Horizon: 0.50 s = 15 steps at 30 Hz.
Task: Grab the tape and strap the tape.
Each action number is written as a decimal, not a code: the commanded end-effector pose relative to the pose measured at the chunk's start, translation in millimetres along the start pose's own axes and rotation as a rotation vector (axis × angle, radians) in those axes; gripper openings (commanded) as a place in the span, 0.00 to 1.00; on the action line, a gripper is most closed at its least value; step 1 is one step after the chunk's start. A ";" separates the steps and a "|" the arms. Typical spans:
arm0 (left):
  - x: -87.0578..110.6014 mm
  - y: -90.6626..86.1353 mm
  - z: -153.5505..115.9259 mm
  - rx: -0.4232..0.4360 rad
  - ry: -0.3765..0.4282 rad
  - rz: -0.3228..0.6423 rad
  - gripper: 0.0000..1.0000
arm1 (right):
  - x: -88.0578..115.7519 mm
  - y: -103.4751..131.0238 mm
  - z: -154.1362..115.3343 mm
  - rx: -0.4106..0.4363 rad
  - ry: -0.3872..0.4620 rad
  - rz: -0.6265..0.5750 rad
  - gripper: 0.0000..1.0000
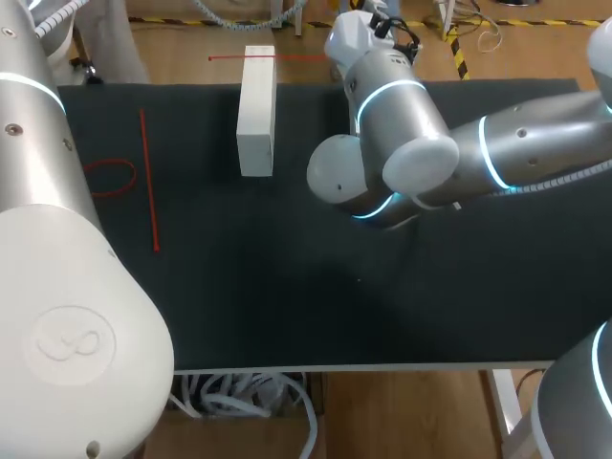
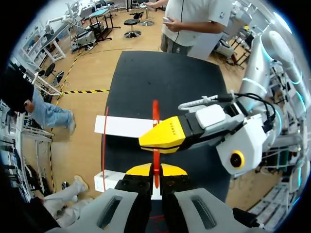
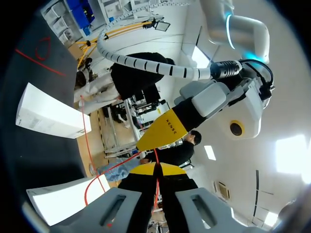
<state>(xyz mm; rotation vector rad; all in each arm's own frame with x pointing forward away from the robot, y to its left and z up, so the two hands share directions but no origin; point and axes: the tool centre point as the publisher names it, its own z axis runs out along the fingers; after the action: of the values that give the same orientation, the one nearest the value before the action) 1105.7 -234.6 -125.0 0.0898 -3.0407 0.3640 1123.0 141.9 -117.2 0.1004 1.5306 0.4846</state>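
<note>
Table, one; flat top under a dark matte mat; two arms, smooth grey and white shells with lit bands: left arm along the near left side, right arm reaching across from the right to the far edge; white blocks, two, long, rectangular and plain-faced: one flat on the mat ahead of the left gripper, one under it; grippers, two, each with two wedge-shaped yellow tips on black fingers, meeting nose to nose at the far edge; left gripper: fingers drawn almost together, pinching the tape from both sides; right gripper: fingers likewise nearly closed, the strand clamped between them; tape, one thin red strand, slack and widely curved, running from the left gripper's tips past the right gripper's and out over the mat; red line, one, straight, on the mat's left part; red loop, one, oval, just beside that line
</note>
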 end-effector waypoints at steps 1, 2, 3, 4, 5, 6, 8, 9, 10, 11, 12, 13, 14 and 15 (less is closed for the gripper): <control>-0.7 -1.8 -1.2 -0.005 0.003 -0.001 0.00 | -3.0 -0.2 0.5 -0.002 0.008 -0.001 0.00; -0.7 -1.8 -1.2 -0.005 0.003 -0.001 0.00 | -3.1 -0.5 0.7 -0.010 0.003 -0.018 0.00; -0.7 -1.8 -1.2 -0.005 0.003 -0.001 0.00 | -2.9 -2.0 1.1 -0.007 0.003 -0.022 0.00; -0.7 -1.8 -1.2 -0.005 0.003 -0.001 0.00 | -2.8 -3.2 1.2 0.009 0.003 -0.007 0.00; -0.7 -1.8 -1.2 -0.005 0.003 -0.001 0.00 | -2.8 -3.4 1.1 0.014 0.003 0.000 0.00; -0.7 -1.8 -1.2 -0.005 0.003 -0.001 0.00 | -2.9 -3.5 1.1 0.011 0.002 -0.001 0.00; -0.7 -1.8 -1.2 -0.005 0.003 -0.001 0.00 | -3.6 -2.6 0.8 0.006 -0.001 -0.001 0.00; -0.7 -1.8 -1.2 -0.005 0.003 -0.001 0.00 | -3.6 -2.5 0.8 0.004 -0.001 0.000 0.00; -0.7 -1.8 -1.2 -0.005 0.003 -0.001 0.00 | -3.5 -2.5 0.8 0.004 -0.001 0.000 0.00; -0.7 -1.8 -1.2 -0.005 0.003 -0.001 0.00 | -3.1 -2.6 0.6 0.005 0.000 0.000 0.00; -0.7 -1.8 -1.2 -0.005 0.003 -0.001 0.00 | -2.6 -2.8 0.3 0.006 0.001 0.000 0.00; -0.7 -1.8 -1.2 -0.005 0.003 -0.001 0.00 | -2.4 -2.9 0.2 0.006 0.002 0.001 0.00; -0.7 -1.8 -1.2 -0.005 0.003 -0.001 0.00 | -2.2 -3.0 0.1 0.007 0.002 0.002 0.00; -0.7 -1.8 -1.2 -0.005 0.003 -0.001 0.00 | -2.0 -2.9 -0.1 0.007 0.003 0.003 0.00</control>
<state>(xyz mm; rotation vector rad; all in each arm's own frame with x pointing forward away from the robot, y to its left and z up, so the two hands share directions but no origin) 1105.6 -235.0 -125.2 0.0895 -3.0407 0.3644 1125.0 139.0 -118.6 0.1075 1.5284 0.4834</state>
